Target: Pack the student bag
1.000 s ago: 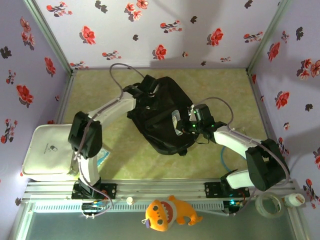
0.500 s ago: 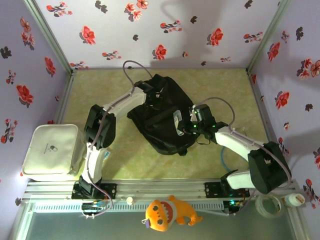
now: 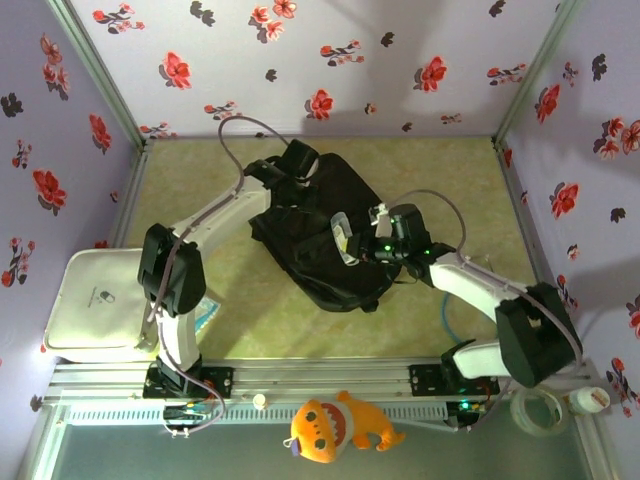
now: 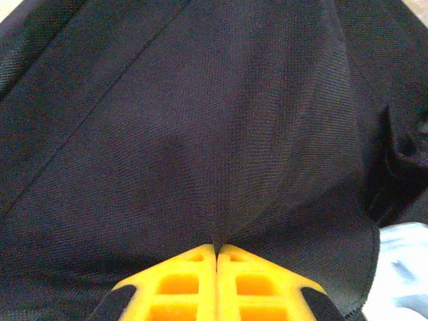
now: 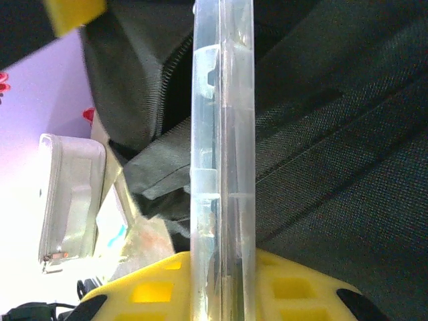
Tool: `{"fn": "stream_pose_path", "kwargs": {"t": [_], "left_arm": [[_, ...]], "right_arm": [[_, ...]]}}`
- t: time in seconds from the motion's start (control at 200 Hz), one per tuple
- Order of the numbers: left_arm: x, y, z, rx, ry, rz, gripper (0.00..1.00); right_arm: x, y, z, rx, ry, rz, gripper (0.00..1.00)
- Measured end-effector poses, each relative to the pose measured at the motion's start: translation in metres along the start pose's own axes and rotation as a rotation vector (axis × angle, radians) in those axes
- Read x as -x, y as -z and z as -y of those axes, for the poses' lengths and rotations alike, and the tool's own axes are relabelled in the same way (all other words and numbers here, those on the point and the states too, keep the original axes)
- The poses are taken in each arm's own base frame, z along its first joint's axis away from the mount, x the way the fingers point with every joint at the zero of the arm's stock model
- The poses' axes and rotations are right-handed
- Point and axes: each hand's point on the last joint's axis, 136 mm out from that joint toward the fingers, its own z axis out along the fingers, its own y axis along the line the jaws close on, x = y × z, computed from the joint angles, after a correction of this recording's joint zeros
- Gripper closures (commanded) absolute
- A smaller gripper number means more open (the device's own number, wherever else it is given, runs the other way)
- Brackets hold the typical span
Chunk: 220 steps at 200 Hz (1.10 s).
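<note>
Position: the large black soft fabric backpack [image 3: 305, 255] lies flat in the middle of the table, between the two arms.

Left gripper [image 4: 216, 253]: I see its yellow fingertips pressed fully together at the far, upper end of the backpack, with a fold of the black cloth pinched between them. The cloth pulls into taut creases toward the pinch.

Right gripper [image 5: 221, 271]: the jaws stand narrowly apart, clamped on a thin clear plastic case [image 5: 222, 134] held on edge. The case hangs over the backpack's right side, close to a zip line [image 5: 175, 63] and a dark gap beneath the raised flap.

Assessment: I judge the step in hand to be feeding the case into the backpack while the left arm holds the mouth up.

Hazards:
- The pinch takes only a small fold. If it slips, the flap drops and closes the gap.
- I cannot confirm how wide the opening is. A leading corner may catch on the zip teeth or a strap.
- The plastic looks slick and is gripped at one end, so a snag could pivot it in the jaws.
- Pushing against soft fabric may drag the whole backpack.
</note>
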Motion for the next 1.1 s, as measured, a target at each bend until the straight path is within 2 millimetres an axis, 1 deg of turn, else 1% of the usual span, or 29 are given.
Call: {"fn": "stream_pose_path", "kwargs": {"t": [0.1,0.18,0.385,0.49,0.595,0.645,0.715,0.775,0.82,0.885,1.005,1.055,1.1], "left_arm": [[-0.001,-0.003,-0.002,-0.019,0.027,-0.006,1.0],[-0.001,-0.004,-0.002,-0.032,0.044,-0.007,1.0],[0.0,-0.003,0.0,-0.048,0.053,-0.005,1.0],[0.0,-0.004,0.0,-0.05,0.055,-0.007,1.0],[0.0,-0.005,-0.003,-0.052,0.062,-0.007,1.0],[0.0,-0.007,-0.006,-0.053,0.068,-0.008,1.0],[-0.002,-0.01,-0.01,-0.054,0.08,-0.011,1.0],[-0.001,-0.012,-0.013,-0.057,0.096,-0.012,1.0],[-0.002,-0.013,-0.014,-0.061,0.107,-0.014,1.0],[-0.002,-0.014,-0.016,-0.064,0.117,-0.017,1.0],[-0.004,-0.015,-0.016,-0.073,0.124,-0.025,1.0],[-0.005,-0.016,-0.016,-0.076,0.126,-0.029,1.0],[-0.006,-0.016,-0.016,-0.077,0.13,-0.031,1.0]], "right_arm": [[-0.008,-0.014,0.004,0.01,-0.026,-0.039,0.88],[-0.012,-0.022,0.004,0.025,-0.038,-0.054,0.88],[-0.006,-0.031,-0.001,0.069,-0.041,-0.049,0.87],[0.006,-0.044,-0.005,0.085,-0.035,-0.052,0.87],[0.028,-0.057,-0.006,0.098,-0.036,-0.027,0.85],[0.038,-0.062,-0.005,0.108,-0.043,-0.007,0.82],[0.047,-0.066,-0.001,0.122,-0.062,0.013,0.77],[0.049,-0.071,0.001,0.132,-0.08,0.014,0.72],[0.049,-0.075,0.003,0.141,-0.096,0.011,0.67],[0.05,-0.076,0.001,0.158,-0.107,0.013,0.61],[0.046,-0.069,-0.001,0.173,-0.1,0.027,0.49],[0.042,-0.062,-0.001,0.16,-0.098,0.032,0.44],[0.039,-0.054,-0.002,0.145,-0.09,0.036,0.42]]}}
